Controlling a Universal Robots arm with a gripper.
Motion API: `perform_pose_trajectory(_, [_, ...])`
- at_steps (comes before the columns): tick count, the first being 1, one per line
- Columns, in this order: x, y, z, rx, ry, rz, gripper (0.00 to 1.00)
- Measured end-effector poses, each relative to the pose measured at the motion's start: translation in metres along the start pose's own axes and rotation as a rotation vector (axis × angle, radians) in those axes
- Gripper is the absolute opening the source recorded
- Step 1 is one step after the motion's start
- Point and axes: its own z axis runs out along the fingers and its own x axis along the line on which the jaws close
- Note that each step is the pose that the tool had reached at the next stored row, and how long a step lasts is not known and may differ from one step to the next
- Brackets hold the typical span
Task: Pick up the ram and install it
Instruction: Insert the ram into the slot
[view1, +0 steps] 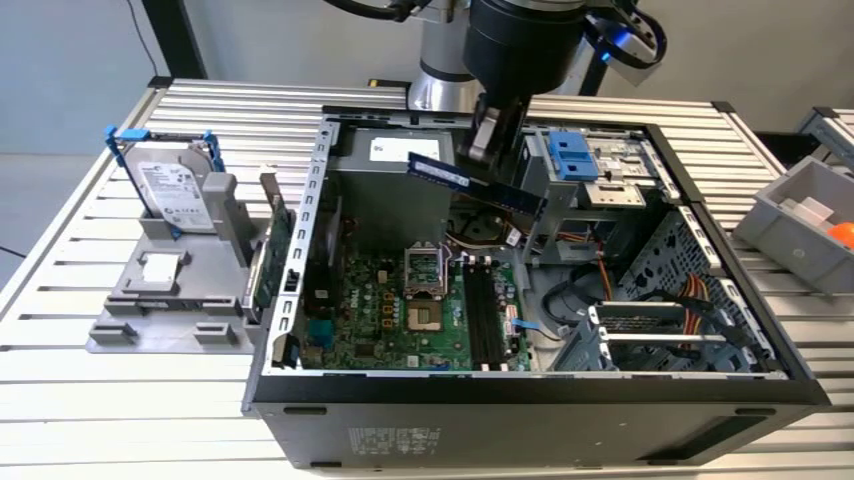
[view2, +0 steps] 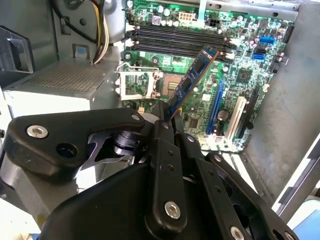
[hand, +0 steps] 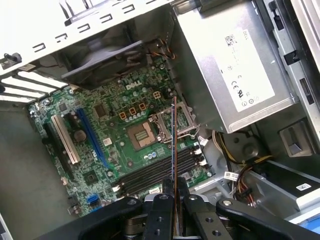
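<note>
My gripper (view1: 482, 150) hangs over the open computer case, shut on the ram (view1: 513, 197), a thin dark blue stick held near its middle and tilted in the air. It sits above the motherboard (view1: 387, 300), apart from the long black slots (view1: 483, 322). In the second wrist view the ram (view2: 192, 80) slants out from between my black fingers (view2: 161, 131) toward the slots (view2: 175, 40). In the first wrist view the ram (hand: 173, 142) appears edge-on as a thin line, crossing over the slots (hand: 150, 174).
The case wall (view1: 315, 200) and drive cage (view1: 574, 160) flank the board. The power supply (hand: 235, 65) and fan (hand: 100, 60) sit near the CPU socket (hand: 141, 136). A hard drive (view1: 174, 185) and green card (view1: 274, 260) stand on the exterior view's left, a grey bin (view1: 801, 225) on its right.
</note>
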Motion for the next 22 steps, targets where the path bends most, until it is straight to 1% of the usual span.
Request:
perform_pose_trajectory(16, [0.0, 0.0, 0.0, 0.0037, -0.004, 0.127, 0.0])
perform_pose_trajectory(22, [0.0, 0.0, 0.0, 0.005, -0.0054, 0.169, 0.0])
